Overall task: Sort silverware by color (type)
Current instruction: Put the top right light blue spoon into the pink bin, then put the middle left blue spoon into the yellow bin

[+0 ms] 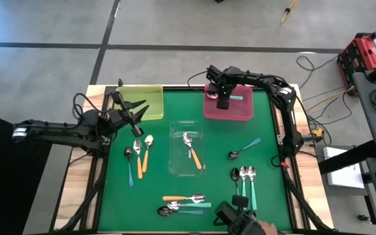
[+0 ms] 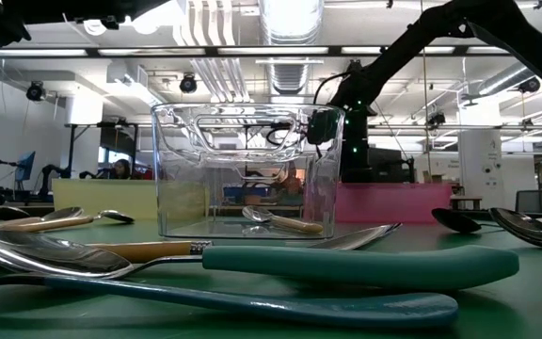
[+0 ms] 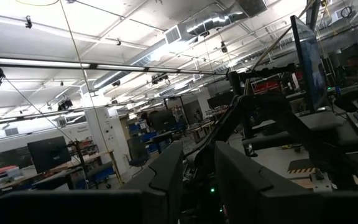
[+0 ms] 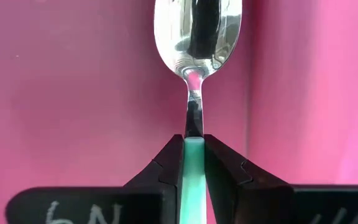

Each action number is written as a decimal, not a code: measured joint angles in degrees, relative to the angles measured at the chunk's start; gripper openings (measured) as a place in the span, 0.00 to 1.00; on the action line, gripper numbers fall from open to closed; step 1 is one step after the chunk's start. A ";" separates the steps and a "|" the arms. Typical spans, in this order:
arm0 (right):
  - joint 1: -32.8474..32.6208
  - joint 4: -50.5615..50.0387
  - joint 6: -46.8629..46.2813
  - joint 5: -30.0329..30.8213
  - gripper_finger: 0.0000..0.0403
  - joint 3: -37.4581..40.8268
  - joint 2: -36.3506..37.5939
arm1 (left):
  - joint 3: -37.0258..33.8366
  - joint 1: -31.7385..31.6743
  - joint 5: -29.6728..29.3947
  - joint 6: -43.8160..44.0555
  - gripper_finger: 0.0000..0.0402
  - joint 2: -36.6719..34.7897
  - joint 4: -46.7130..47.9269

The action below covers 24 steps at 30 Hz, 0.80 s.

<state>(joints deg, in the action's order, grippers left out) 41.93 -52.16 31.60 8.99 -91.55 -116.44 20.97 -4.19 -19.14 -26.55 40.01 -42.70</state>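
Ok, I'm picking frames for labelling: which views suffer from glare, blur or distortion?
Low view: the nearest teal-handled spoon looms large and soft, and the clear tray glints. Right wrist view: the held spoon mirrors the right gripper. Left wrist view: ceiling lights glare.

Hardly any writing can be read. In the right wrist view, pale handwritten marks stand on the dark bar of the right gripper [image 4: 193,155], on both sides of the jaws. They are cut off by the picture's edge; the ones on one side look like "6N", but that reading is not sure. No label, brand, number or sign can be made out in the other views.
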 joint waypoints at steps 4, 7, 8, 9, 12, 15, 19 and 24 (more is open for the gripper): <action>-0.02 0.00 -0.01 0.02 0.17 0.00 -0.02 | 0.00 0.00 0.00 0.00 0.19 0.00 0.00; -0.01 0.01 -0.03 0.02 0.20 0.00 -0.02 | 0.00 -0.01 0.00 0.00 0.19 0.00 0.00; -0.02 0.01 -0.03 0.02 0.21 0.00 -0.02 | 0.00 -0.01 0.00 0.00 0.19 0.00 0.00; -0.01 0.00 -0.03 0.02 0.22 0.00 -0.02 | 0.00 -0.02 0.00 0.00 0.19 0.00 0.00; -0.02 0.00 -0.45 0.04 0.24 0.00 -0.02 | 0.00 0.00 0.00 0.00 0.19 0.00 0.00; -0.02 -0.02 -1.16 0.06 0.25 0.00 -0.02 | 0.00 -0.01 0.00 0.00 0.19 0.00 0.00; -0.02 -0.35 -1.94 0.07 0.25 0.00 0.08 | 0.00 -0.01 0.00 0.00 0.19 0.00 0.00; -0.36 -3.36 -4.68 0.14 0.22 -0.76 1.68 | 0.00 -0.01 0.00 0.00 0.19 0.00 -0.02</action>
<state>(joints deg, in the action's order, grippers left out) 41.58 -55.52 26.92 9.13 -92.31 -114.76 20.97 -4.20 -19.14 -26.55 40.01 -42.72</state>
